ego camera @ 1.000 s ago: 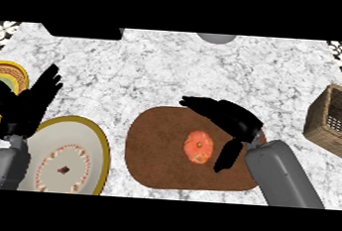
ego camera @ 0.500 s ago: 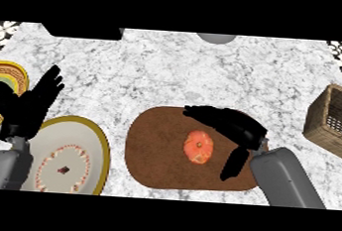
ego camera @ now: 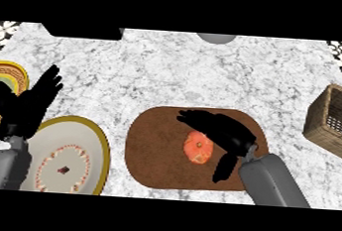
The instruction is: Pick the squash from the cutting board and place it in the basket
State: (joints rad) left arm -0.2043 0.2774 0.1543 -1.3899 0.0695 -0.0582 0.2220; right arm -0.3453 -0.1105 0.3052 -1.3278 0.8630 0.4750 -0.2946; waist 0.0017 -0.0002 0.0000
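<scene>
The squash (ego camera: 198, 147) lies on the board (ego camera: 157, 151). My right hand (ego camera: 223, 131) hovers beside it, fingers apart (not yet clamped), positioned to grasp. The basket (ego camera: 335, 122) waits at right; my left hand (ego camera: 29, 106) rests open.

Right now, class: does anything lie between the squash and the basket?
Only the right hand, just right of the squash on the board. Beyond it, bare counter reaches the basket.

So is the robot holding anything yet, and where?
Nothing yet. The right hand is open over the squash on the cutting board; the left hand rests open.
</scene>
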